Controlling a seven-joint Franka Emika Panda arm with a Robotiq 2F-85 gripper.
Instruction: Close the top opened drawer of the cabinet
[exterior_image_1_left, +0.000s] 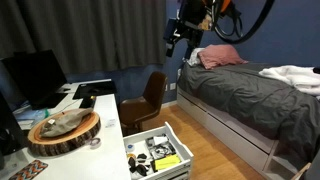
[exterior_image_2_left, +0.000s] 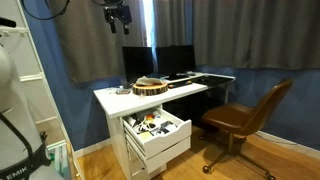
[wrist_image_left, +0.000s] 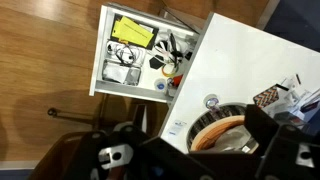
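Top opened drawer (exterior_image_2_left: 160, 124): 1 | cabinet (exterior_image_2_left: 131, 152): 1 | pincer (exterior_image_2_left: 119, 27): 1, high above

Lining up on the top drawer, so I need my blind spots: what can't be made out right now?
Hand: tiny in both exterior views, dark blur in wrist view; open.
Top opened drawer: most contents too small to name.
Lower drawer: hidden under the top one in wrist view.
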